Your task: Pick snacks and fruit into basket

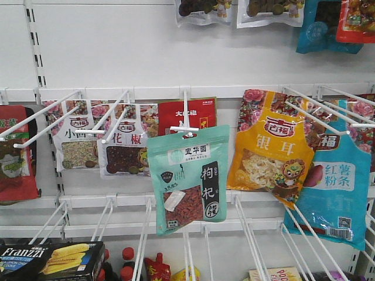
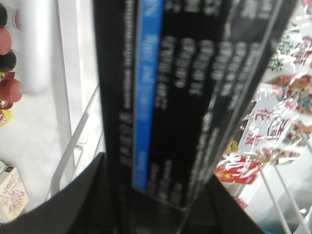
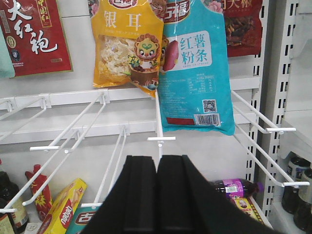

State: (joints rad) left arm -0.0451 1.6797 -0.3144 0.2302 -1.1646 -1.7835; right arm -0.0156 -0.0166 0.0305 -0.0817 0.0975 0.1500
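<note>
- At the lower left of the front view, the black-and-blue Franzzi box (image 1: 50,260) sits in front of the lower shelf, its yellow-biscuit picture facing up.
- The left wrist view shows this box filling the middle of the frame. The left gripper (image 2: 158,170) is clamped on it, one dark finger on each side of the carton.
- The right gripper (image 3: 157,161) has its two black pads pressed together with nothing between them. It faces the orange pouch (image 3: 127,44) and the blue-teal pouch (image 3: 195,73), which are not wanted.
- The mint-green pouch (image 1: 187,178), with its red-berry window and black vertical label, hangs from the front end of a white peg (image 1: 185,126) in the middle of the rack, tilted slightly.
- The basket is in none of the views, so its position cannot be told.
- Step in hand, as I judge it: the box is picked and waits to be carried to the basket, while the pouch is not yet taken.
- The next move likely calls for bringing the left arm back clear of the wire pegs without knocking the box, then releasing over the basket.
- For the pouch, the right gripper would have to spread its pads, shift towards the rack's middle, pinch the lower edge and slide the pouch forward off the peg rather than pull down.
</note>
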